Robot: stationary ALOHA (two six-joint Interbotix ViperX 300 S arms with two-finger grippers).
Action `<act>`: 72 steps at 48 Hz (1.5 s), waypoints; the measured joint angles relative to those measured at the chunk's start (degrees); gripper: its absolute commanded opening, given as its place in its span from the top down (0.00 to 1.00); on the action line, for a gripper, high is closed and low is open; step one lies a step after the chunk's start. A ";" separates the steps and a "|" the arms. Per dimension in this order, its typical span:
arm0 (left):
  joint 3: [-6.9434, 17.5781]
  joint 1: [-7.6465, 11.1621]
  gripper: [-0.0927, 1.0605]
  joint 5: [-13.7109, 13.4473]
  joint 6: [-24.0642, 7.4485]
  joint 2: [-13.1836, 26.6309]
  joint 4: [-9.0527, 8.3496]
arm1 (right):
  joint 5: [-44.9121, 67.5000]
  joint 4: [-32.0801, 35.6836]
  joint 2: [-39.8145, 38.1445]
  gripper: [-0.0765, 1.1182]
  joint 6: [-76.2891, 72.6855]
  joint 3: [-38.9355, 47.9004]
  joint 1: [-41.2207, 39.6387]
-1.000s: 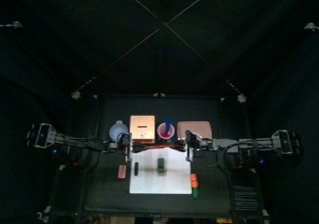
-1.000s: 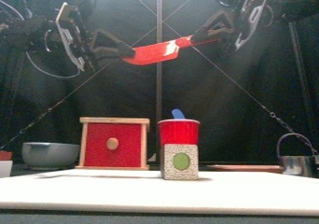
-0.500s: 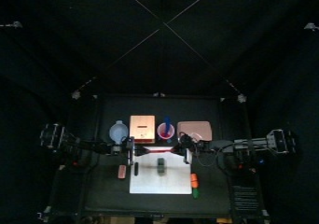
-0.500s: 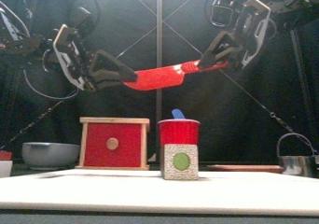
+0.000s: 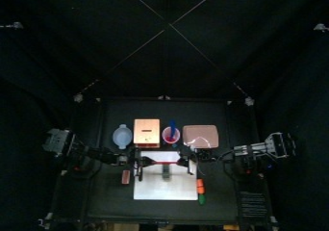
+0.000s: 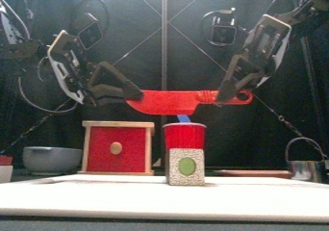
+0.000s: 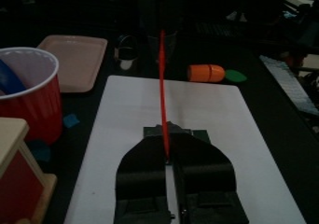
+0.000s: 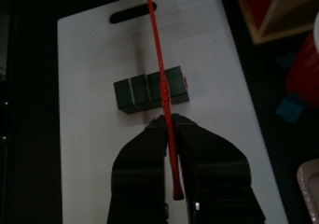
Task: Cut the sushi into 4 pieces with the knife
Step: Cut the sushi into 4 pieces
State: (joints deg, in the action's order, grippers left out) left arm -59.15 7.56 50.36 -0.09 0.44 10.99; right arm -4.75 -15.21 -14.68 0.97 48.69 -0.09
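On the white cutting board (image 8: 88, 69), the sushi roll (image 8: 134, 90) lies near the middle, in one piece, with no cut made. The red knife (image 6: 180, 100) hangs above it, clear of the roll.

Note the change over the last second: the knife was high and tilted, handle end up. It has now come down and levelled. From the front, you see the blade horizontal, just over the rim of the red cup (image 6: 184, 136).

Check the hold. The left gripper (image 7: 171, 158) is clamped on the blade's tip end. The right gripper (image 8: 169, 125) is clamped on the handle end. Both wrist views show the knife as a thin red line running from between the jaws across the roll, nearer its back end, on the cup side.

Read this as the end of the approach: the blade is aligned for the first cut, which should take a piece off the roll's back end. Three cuts remain for four pieces.

Lower both ends at the same rate. If one end leads, expect the blade to tilt and push the roll sideways along the board.
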 measured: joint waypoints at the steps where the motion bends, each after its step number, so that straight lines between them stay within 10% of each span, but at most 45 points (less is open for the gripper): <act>1: 0.00 0.09 0.72 0.00 0.00 0.18 0.18 | -0.09 0.00 0.18 0.86 0.00 0.00 -0.09; 49: 2.81 0.88 0.73 -1.23 -0.88 7.91 2.99 | -0.62 0.62 7.29 0.86 0.09 -0.09 -0.18; 72: 3.34 0.88 0.73 -5.36 -9.67 7.82 5.19 | -0.62 0.97 7.91 0.86 0.09 -0.53 -0.09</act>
State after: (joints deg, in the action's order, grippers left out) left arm -55.81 8.44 45.00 -9.76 8.26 16.17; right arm -5.36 -14.24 -6.77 1.05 48.16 -0.18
